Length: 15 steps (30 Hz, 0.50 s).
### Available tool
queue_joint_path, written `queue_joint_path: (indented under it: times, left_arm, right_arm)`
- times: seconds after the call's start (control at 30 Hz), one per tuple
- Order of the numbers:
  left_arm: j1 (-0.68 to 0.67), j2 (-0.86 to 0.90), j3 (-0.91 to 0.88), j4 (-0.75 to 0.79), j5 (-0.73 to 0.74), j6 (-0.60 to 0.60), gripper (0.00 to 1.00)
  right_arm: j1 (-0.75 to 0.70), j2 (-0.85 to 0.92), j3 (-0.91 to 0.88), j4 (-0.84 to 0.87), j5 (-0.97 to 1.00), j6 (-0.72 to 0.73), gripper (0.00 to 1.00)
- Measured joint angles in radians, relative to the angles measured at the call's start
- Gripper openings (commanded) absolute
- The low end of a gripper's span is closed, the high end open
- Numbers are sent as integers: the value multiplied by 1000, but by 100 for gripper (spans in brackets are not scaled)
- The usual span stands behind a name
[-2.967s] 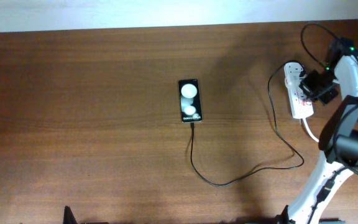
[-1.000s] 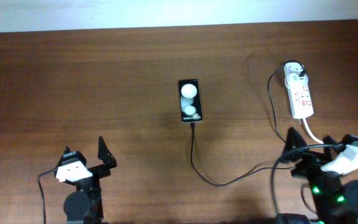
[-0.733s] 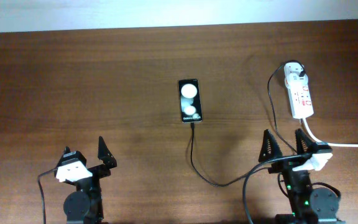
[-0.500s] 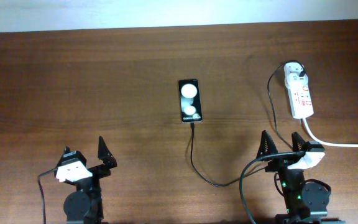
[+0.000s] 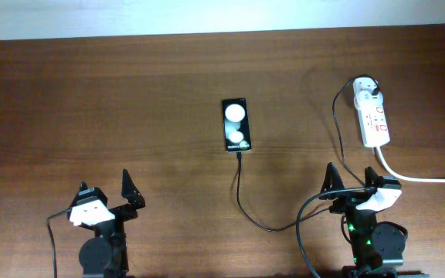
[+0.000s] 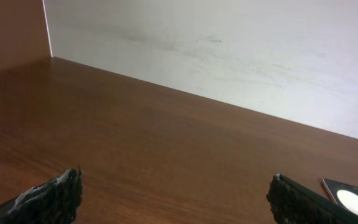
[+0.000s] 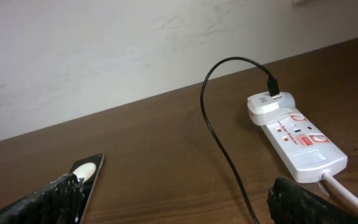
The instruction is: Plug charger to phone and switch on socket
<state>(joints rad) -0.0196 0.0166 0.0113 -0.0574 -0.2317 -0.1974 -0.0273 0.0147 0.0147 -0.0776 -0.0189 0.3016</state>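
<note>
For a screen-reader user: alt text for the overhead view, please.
A black phone lies on the wooden table, its charger cable running to a white adapter in the power strip at right. The left gripper and right gripper sit open at the near edge, empty.

Before me spreads a dark brown wooden table (image 5: 130, 93), its grain running left to right. A white wall (image 6: 229, 56), faintly scuffed, stands along its far edge.

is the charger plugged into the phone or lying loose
Plugged in, it seems: overhead, the charger cable ends right at the bottom edge of the phone, with no gap.
</note>
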Motion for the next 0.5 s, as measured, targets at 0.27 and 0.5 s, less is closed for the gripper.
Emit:
queue_joint_path:
  times: [0.27,0.5]
  left_arm:
    - [0,0,0,0,0,0,99]
    - [0,0,0,0,0,0,99]
  right_arm:
    - [0,0,0,0,1,-3,99]
    - [0,0,0,0,3,-10,99]
